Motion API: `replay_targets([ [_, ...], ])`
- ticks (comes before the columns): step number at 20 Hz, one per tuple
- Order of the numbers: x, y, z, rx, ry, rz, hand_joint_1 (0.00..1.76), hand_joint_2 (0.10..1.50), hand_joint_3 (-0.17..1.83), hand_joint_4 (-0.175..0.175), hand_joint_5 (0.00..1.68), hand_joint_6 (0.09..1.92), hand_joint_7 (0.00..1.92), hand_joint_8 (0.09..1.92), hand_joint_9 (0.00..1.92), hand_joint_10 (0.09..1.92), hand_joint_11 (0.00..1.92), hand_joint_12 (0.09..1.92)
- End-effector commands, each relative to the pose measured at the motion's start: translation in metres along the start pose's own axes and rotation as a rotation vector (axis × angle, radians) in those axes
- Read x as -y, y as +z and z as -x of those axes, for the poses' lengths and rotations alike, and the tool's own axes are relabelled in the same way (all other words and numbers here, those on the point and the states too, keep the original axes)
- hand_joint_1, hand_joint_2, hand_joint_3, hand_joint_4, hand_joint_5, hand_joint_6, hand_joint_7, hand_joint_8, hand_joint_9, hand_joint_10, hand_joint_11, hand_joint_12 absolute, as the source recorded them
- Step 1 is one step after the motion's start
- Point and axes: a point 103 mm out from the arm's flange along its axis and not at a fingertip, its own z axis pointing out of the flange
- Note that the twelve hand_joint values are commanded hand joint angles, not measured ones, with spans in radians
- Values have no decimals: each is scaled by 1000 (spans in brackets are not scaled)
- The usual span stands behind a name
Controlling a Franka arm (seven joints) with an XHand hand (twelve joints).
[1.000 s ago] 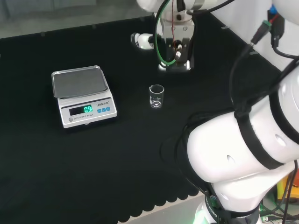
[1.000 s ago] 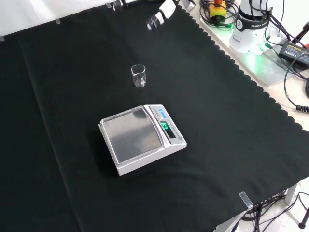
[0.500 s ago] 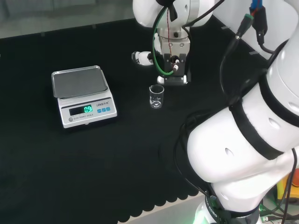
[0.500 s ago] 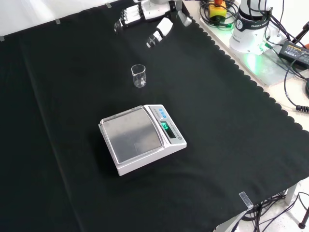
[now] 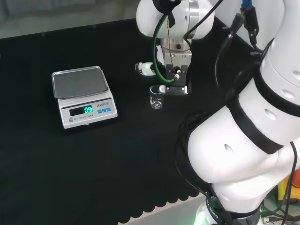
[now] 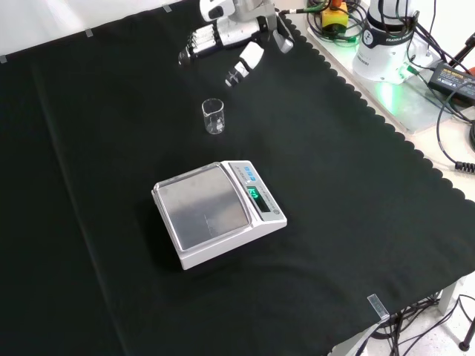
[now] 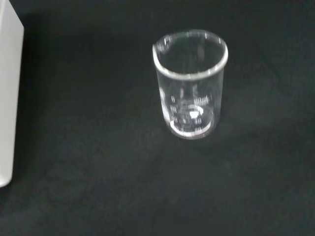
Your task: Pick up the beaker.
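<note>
A small clear glass beaker (image 5: 156,97) stands upright and empty on the black cloth, also seen in the front view (image 6: 214,117) and close up in the wrist view (image 7: 191,83). The hand (image 6: 223,35) hangs above the cloth just beyond the beaker in the front view, fingers (image 6: 194,44) spread to one side and the thumb (image 6: 246,61) to the other, nothing between them. In the head view the hand (image 5: 161,87) sits just right of the beaker, under the white arm links. It does not touch the beaker.
A white scale (image 5: 83,96) with a grey pan and lit green display stands left of the beaker in the head view, nearer the camera in the front view (image 6: 219,212). The bench's scalloped edge (image 6: 356,89) and cables lie to the right in the front view.
The hand has come down and closer to the beaker, entering further into the front view. The beaker and scale have stayed put.
</note>
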Motion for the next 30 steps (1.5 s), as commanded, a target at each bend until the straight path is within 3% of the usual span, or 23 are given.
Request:
replay_targets([
  [1, -8, 32, 3, 2, 27, -48, 177, 996, 206, -28, 124, 87, 0, 421, 0, 726, 0, 1456],
  [20, -23, 75, -2, 18, 26, -163, 195, 990, 203, -30, 130, 87, 0, 454, 0, 730, 0, 1465],
  [30, -25, 94, 3, 22, 49, -196, 202, 988, 202, -31, 133, 87, 0, 503, 0, 748, 0, 1479],
])
